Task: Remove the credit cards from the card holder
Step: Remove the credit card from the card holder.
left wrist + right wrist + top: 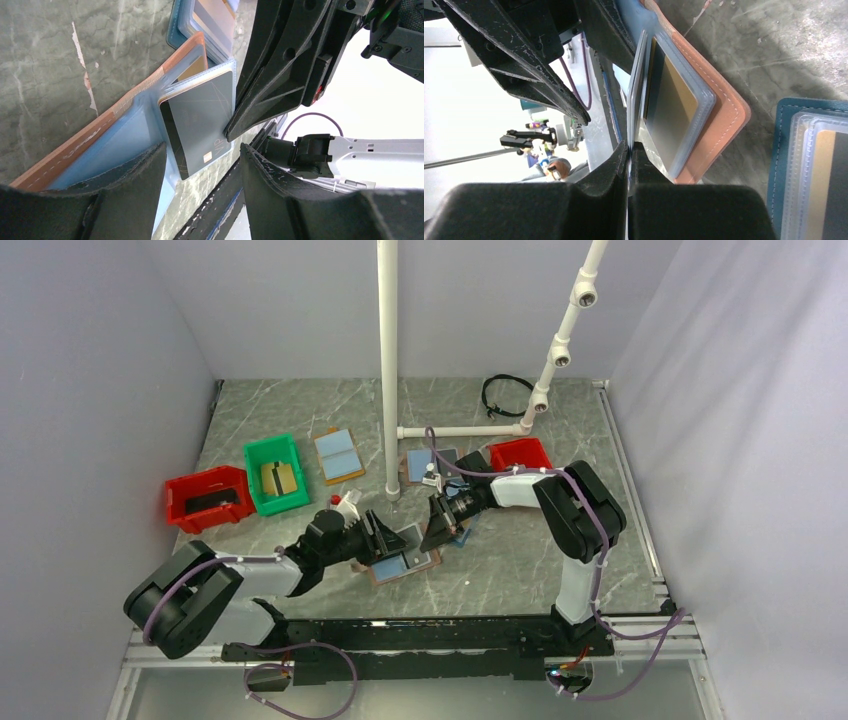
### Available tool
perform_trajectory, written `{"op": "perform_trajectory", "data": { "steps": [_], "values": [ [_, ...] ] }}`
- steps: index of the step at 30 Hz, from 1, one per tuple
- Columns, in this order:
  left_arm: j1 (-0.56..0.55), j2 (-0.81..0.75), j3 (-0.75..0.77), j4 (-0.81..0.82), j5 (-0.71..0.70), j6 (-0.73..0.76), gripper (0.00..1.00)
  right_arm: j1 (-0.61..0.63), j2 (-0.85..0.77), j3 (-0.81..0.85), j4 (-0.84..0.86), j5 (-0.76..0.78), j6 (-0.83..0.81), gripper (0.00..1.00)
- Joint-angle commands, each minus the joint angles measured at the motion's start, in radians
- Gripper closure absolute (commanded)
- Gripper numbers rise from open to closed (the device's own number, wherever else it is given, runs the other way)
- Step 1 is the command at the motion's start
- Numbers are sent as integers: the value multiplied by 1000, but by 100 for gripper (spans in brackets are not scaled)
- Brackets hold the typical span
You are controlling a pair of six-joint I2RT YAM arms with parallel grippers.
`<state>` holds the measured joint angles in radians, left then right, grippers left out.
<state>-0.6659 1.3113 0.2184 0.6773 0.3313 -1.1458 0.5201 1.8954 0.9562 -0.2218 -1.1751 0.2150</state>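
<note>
1. The right claw (629,150) is pinched shut on the edge of the clear sleeve around a dark grey credit card (200,120). The card is still in the card holder (100,130), just ahead of the claw's tips. So thin a bite could slip.
2. The left claw (202,150) gapes wide and grips nothing, with the holder beneath it. Unless pressed down, the holder may drag along.
3. The gold card (674,105) beside the pinch could ride out too.

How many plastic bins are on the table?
3: a red bin far left, a green bin beside it, a second red bin behind the right arm. None looks hidden.
</note>
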Motion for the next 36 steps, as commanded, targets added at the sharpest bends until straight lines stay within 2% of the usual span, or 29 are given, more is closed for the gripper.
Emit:
{"op": "perform_trajectory", "data": {
  "steps": [1,6,8,12,17,27,36],
  "values": [
    [-4,1,-2,66,12,-13,39,-5,-35,17,53,-93,14,100],
    [-3,-24,-42,117,-33,-51,40,-10,-49,7,85,-118,49,100],
    [-4,-41,-47,132,-46,-55,32,-9,-55,-1,108,-133,68,100],
    [-4,-76,-44,138,-54,-56,34,-9,-65,-9,139,-155,97,100],
    [-5,-79,-44,215,-53,-91,43,-9,-65,-17,167,-171,122,100],
    [-14,11,-38,412,-27,-137,57,-5,-59,-18,159,-160,124,100],
    [-16,-40,-23,358,-29,-116,78,4,-34,18,32,-42,25,100]
  ]
}}
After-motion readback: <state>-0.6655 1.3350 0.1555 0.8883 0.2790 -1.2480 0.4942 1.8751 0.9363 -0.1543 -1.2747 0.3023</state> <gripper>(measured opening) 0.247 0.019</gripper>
